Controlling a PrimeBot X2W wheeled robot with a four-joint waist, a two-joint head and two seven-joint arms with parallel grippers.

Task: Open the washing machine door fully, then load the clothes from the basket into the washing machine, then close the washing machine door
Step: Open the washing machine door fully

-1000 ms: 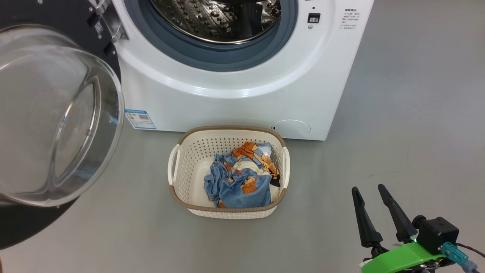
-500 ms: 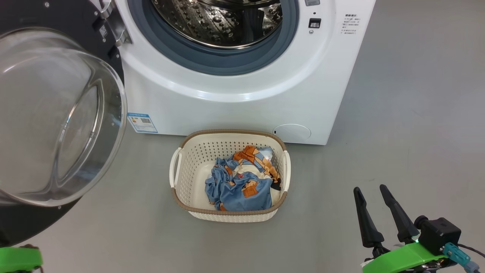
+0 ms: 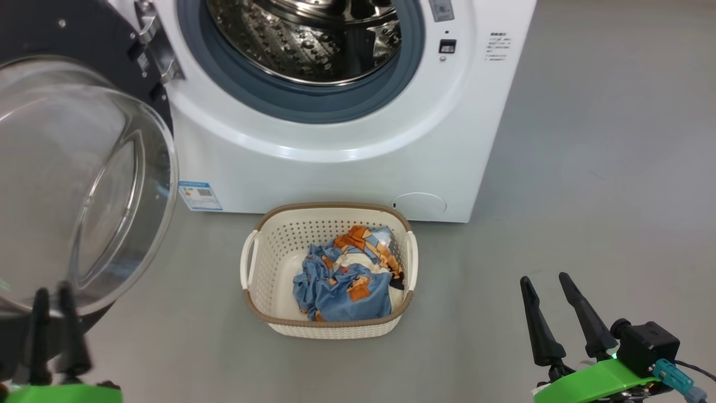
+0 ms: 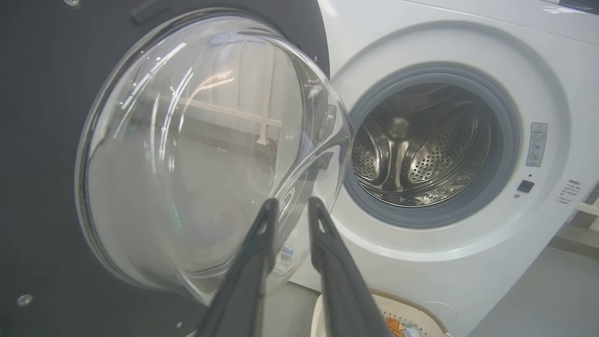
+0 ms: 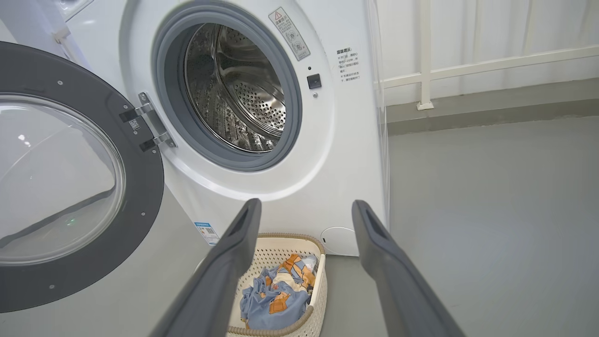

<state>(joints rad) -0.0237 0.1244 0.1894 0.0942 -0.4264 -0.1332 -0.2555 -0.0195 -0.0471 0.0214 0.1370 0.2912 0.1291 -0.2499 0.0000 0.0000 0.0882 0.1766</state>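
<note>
Softly rumpled clothes (image 3: 342,288) lie in the perforated, rounded basket (image 3: 268,254).

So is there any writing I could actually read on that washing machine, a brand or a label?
No words can be read with certainty.
blue label, low on the front of the washing machine: print too small to read.
warning sticker beside the drum opening: a red triangle sign shows, its text is blurred.
printed lines right of the opening: too small to read.
No brand name visible.
</note>
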